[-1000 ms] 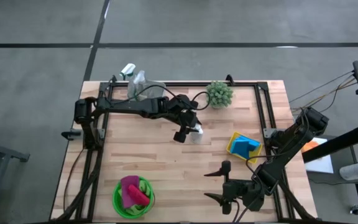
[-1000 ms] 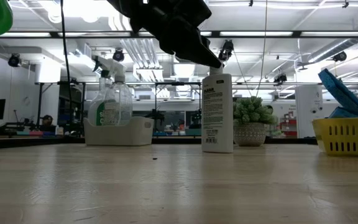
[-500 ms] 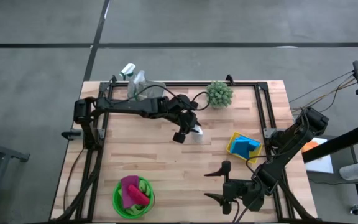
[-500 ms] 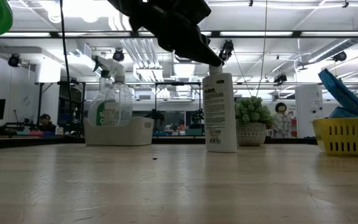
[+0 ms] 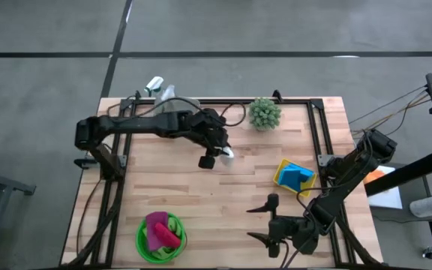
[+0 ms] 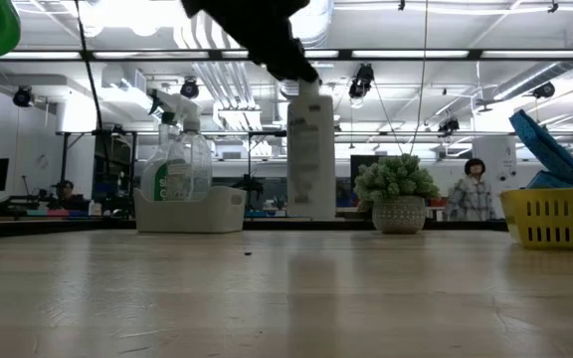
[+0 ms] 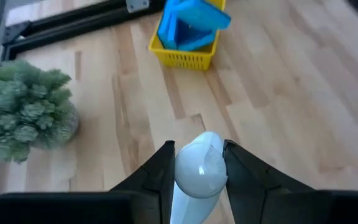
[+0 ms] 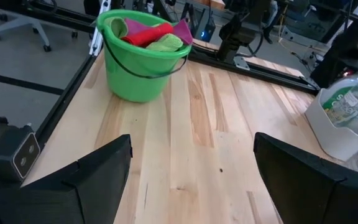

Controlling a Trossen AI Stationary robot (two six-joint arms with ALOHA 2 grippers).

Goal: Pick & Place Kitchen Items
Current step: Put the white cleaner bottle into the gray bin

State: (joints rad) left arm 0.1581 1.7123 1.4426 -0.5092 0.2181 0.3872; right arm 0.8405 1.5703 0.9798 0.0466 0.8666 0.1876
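Here the table (image 5: 201, 195) carries a white bin (image 6: 189, 210) with a spray bottle (image 6: 175, 157) at the far left corner, and the left arm is the nearer one to it. The left gripper (image 7: 197, 163) is clamped on the cap of the small white bottle (image 6: 310, 151), which hangs upright below the fingers, seemingly clear of the wood, between bin and potted plant (image 5: 264, 113). The right gripper (image 8: 191, 162) waits spread wide at the near right edge.

Bottle (image 5: 226, 155) mid-table; plant (image 5: 264, 113) behind-right; basket (image 5: 294, 176) right; bucket (image 5: 160, 238) front-left.
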